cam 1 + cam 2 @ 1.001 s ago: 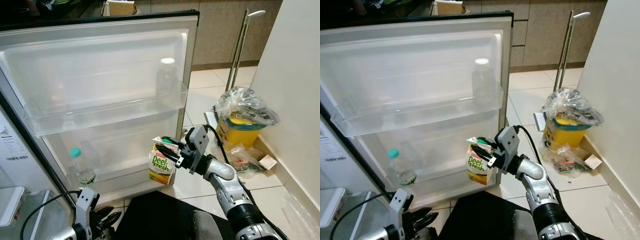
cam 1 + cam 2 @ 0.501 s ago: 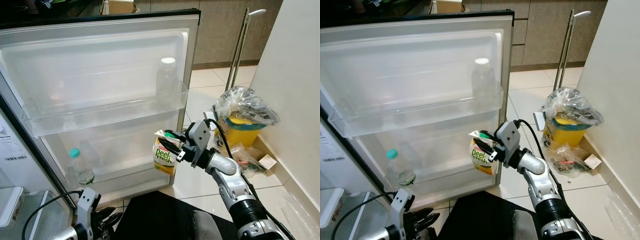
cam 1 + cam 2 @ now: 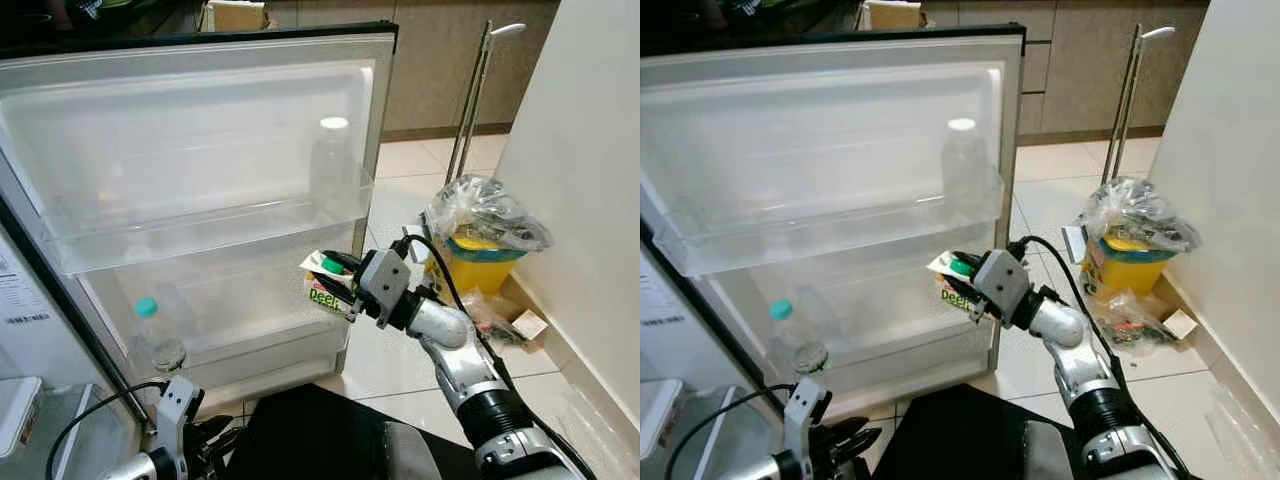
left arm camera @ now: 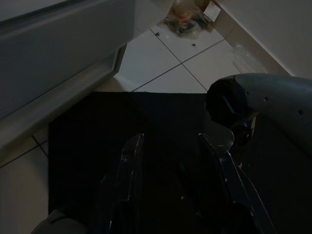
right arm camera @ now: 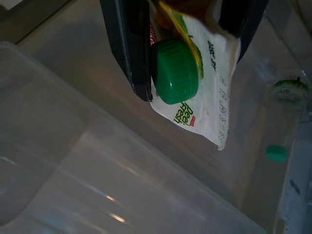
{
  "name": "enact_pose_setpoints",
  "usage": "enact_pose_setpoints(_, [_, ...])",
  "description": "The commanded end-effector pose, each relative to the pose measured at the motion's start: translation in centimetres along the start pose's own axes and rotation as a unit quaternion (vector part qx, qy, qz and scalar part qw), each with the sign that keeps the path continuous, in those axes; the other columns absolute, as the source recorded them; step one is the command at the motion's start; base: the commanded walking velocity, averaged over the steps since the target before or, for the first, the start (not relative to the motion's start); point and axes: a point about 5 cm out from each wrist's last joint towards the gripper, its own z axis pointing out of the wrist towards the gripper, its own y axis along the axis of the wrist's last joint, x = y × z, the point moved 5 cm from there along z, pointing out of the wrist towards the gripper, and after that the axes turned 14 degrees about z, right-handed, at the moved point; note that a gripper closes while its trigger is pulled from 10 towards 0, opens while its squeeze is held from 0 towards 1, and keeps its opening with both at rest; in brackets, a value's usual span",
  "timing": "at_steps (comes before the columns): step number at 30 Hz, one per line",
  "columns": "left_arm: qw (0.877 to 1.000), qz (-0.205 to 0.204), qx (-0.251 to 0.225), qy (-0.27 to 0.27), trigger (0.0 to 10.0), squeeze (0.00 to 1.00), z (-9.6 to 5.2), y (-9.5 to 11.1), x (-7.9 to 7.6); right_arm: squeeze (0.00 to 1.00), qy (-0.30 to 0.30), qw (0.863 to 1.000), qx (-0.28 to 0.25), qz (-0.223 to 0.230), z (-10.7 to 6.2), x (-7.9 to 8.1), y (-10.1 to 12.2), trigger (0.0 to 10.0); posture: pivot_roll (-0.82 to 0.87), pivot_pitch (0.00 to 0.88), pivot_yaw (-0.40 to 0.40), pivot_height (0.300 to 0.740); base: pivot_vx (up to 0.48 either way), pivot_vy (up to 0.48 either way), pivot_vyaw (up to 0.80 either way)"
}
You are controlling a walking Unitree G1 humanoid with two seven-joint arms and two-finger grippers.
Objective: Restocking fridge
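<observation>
The right tool [image 3: 345, 283] grips the juice carton [image 3: 327, 290] by its top, holding it tilted over the right end of the fridge door's lower shelf [image 3: 250, 345], not yet set down. A green-capped water bottle [image 3: 155, 335] already stands at the shelf's left end. The right wrist view adds the carton's green cap [image 5: 174, 71] beside one finger [image 5: 129, 44], while the left tool [image 4: 178, 187] hangs open over a dark mat.

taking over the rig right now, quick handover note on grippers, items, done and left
Right gripper: shut on the juice carton by its top, carton held above the lower door shelf.
Left gripper: open, idle low over the dark mat.
Done: teal-capped water bottle in the lower shelf, clear bottle in the upper shelf.
Left: seat the carton, release, withdraw.
</observation>
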Motion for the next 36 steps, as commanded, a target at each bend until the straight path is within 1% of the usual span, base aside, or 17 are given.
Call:
enact_pose_setpoints(1, [1.000, 0.000, 0.000, -0.009, 10.0, 0.00, 0.2, -0.2, -0.6, 0.00, 0.005, 1.000, -0.015, -0.013, 0.2, 0.4, 0.4, 10.0, -0.04, 0.000, -0.014, 0.450, 0.000, 0.000, 0.00])
enact_pose_setpoints(6, [1.000, -0.001, -0.001, -0.010, 10.0, 0.00, 0.2, -0.2, -0.6, 0.00, 0.011, 0.999, -0.016, -0.025, 0.2, 1.0, -0.2, 10.0, -0.04, 0.000, -0.013, 0.450, 0.000, 0.000, 0.00])
enact_pose_setpoints(8, [1.000, 0.001, -0.002, -0.013, 10.0, 0.00, 0.4, -0.1, -0.7, 0.00, 0.023, 0.999, -0.027, -0.020, 0.5, 1.5, -0.2, 10.0, -0.04, 0.000, -0.008, 0.450, 0.000, 0.000, 0.00])
enact_pose_setpoints(13, [1.000, 0.003, -0.001, -0.021, 10.0, 0.00, 0.3, -0.2, -0.9, 0.00, 0.031, 0.999, -0.036, -0.009, 0.9, 1.9, -0.2, 10.0, -0.03, 0.000, -0.005, 0.450, 0.000, 0.000, 0.00])
enact_pose_setpoints(15, [1.000, 0.005, 0.000, -0.023, 10.0, 0.00, 0.2, -0.2, -1.0, 0.00, 0.036, 0.998, -0.041, -0.010, 1.1, 2.0, -0.1, 10.0, -0.02, 0.008, 0.002, 0.450, 0.000, 0.000, 0.00])
enact_pose_setpoints(18, [1.000, 0.006, 0.000, -0.024, 10.0, 0.00, 0.1, -0.3, -1.0, 0.00, 0.038, 0.998, -0.042, -0.014, 1.2, 2.1, 0.0, 10.0, -0.02, 0.013, 0.006, 0.450, 0.000, 0.000, 0.00])
enact_pose_setpoints(19, [1.000, 0.008, -0.002, -0.027, 10.0, 0.00, 0.0, -0.2, -1.0, 0.00, 0.040, 0.998, -0.039, -0.023, 1.4, 2.0, -0.1, 10.0, -0.02, 0.028, 0.013, 0.450, 0.000, 0.000, 0.00])
enact_pose_setpoints(24, [0.999, 0.014, -0.005, -0.040, 10.0, 0.00, -0.1, -0.2, -1.2, 0.00, 0.038, 0.998, -0.045, -0.038, 1.4, 1.7, 0.1, 10.0, -0.02, 0.059, 0.017, 0.450, 0.000, 0.000, 0.00])
enact_pose_setpoints(25, [0.999, 0.016, -0.008, -0.044, 10.0, 0.00, -0.1, -0.1, -1.3, 0.00, 0.024, 0.998, -0.040, -0.038, 1.4, 1.2, -0.1, 10.0, -0.03, 0.069, 0.016, 0.450, 0.000, 0.000, 0.00])
enact_pose_setpoints(26, [0.999, 0.017, -0.016, -0.045, 10.0, 0.00, 0.0, 0.2, -1.3, 0.00, 0.001, 0.999, -0.030, -0.032, 1.3, 0.3, -0.4, 10.0, -0.02, 0.081, 0.015, 0.450, 0.000, 0.000, 0.00])
enact_pose_setpoints(27, [0.999, 0.017, -0.016, -0.045, 10.0, 0.00, 0.0, 0.2, -1.3, 0.00, 0.001, 0.999, -0.030, -0.032, 1.3, 0.3, -0.4, 10.0, -0.02, 0.081, 0.015, 0.450, 0.000, 0.000, 0.00])
enact_pose_setpoints(28, [0.999, 0.018, -0.022, -0.046, 10.0, 0.00, 0.0, 0.5, -1.3, 0.00, -0.015, 0.999, -0.023, -0.027, 1.2, -0.3, -0.6, 10.0, -0.02, 0.084, 0.016, 0.450, 0.000, 0.000, 0.00])
enact_pose_setpoints(30, [0.998, 0.022, -0.039, -0.046, 10.0, 0.00, 0.3, 1.2, -1.1, 0.00, -0.066, 0.998, -0.020, -0.009, 1.0, -2.3, -0.6, 10.0, -0.01, 0.096, 0.015, 0.450, 0.000, 0.000, 0.00])
enact_pose_setpoints(31, [0.998, 0.022, -0.039, -0.046, 10.0, 0.00, 0.3, 1.2, -1.1, 0.00, -0.066, 0.998, -0.020, -0.009, 1.0, -2.3, -0.6, 10.0, -0.01, 0.096, 0.015, 0.450, 0.000, 0.000, 0.00])
enact_pose_setpoints(33, [0.997, 0.028, -0.049, -0.047, 10.0, 0.00, 0.5, 1.8, -1.0, 0.00, -0.095, 0.995, -0.026, 0.004, 0.8, -3.5, -0.3, 10.0, -0.01, 0.103, 0.016, 0.450, 0.000, 0.000, 0.00])
enact_pose_setpoints(34, [0.997, 0.028, -0.049, -0.047, 10.0, 0.00, 0.5, 1.8, -1.0, 0.00, -0.095, 0.995, -0.026, 0.004, 0.8, -3.5, -0.3, 10.0, -0.01, 0.103, 0.016, 0.450, 0.000, 0.000, 0.00])
enact_pose_setpoints(36, [0.996, 0.033, -0.061, -0.051, 10.0, 0.00, 0.6, 2.4, -1.0, 0.00, -0.107, 0.993, -0.042, 0.017, 1.1, -4.1, 0.3, 10.0, -0.01, 0.115, 0.020, 0.450, 0.000, 0.000, 0.00])
